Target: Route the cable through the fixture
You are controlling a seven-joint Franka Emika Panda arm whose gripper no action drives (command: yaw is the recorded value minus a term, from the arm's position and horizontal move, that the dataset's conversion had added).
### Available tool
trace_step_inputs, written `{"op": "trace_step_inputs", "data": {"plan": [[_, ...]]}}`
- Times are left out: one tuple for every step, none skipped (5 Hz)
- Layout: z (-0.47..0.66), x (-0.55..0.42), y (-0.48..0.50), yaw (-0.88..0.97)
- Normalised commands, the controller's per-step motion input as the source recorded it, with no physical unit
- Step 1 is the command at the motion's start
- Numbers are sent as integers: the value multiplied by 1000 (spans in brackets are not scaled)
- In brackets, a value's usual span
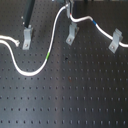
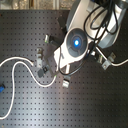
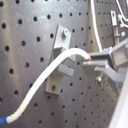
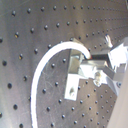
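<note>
Near field, both wrist views: gripper [image 3: 89, 59] fingers sit narrow, pinched onto the cable [image 3: 47, 80], which leaves the fingertips and arcs away across the board. In the first wrist view the cord passes in front of a grey fixture [image 3: 59, 60] bolted upright to the black perforated breadboard [image 3: 20, 50]; a blue band shows on the cord at the frame's lower left corner. In the second wrist view the cable [image 4: 42, 67] makes a broad curve from the fingertips [image 4: 95, 62] down toward the lower left of the frame, with the fixture [image 4: 75, 75] just beside the grasp point. Whether the cord sits inside the slot or only in front of it: cannot tell.

Mid field, first exterior view: three alike clips in a row across the upper part of the frame. The left clip [image 1: 26, 36] stands near the frayed cable end at left centre. The middle clip [image 1: 72, 34] is the one the gripper [image 1: 70, 15] hangs over, at top centre. The right clip [image 1: 116, 40] has cable running past it. The cable [image 1: 30, 70] loops low through left centre, green band on its rising leg, blue band between middle and right clips.

Far field, second exterior view: the arm body [image 2: 75, 42] fills the centre and hides the grasp. The cable [image 2: 25, 67] loops through the left half of the frame
</note>
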Motion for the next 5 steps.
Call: {"op": "trace_step_inputs", "data": {"plan": [[235, -362, -206, 329], [16, -207, -103, 91], [24, 1, 0, 6], [307, 98, 17, 303], [347, 116, -8, 757]]}}
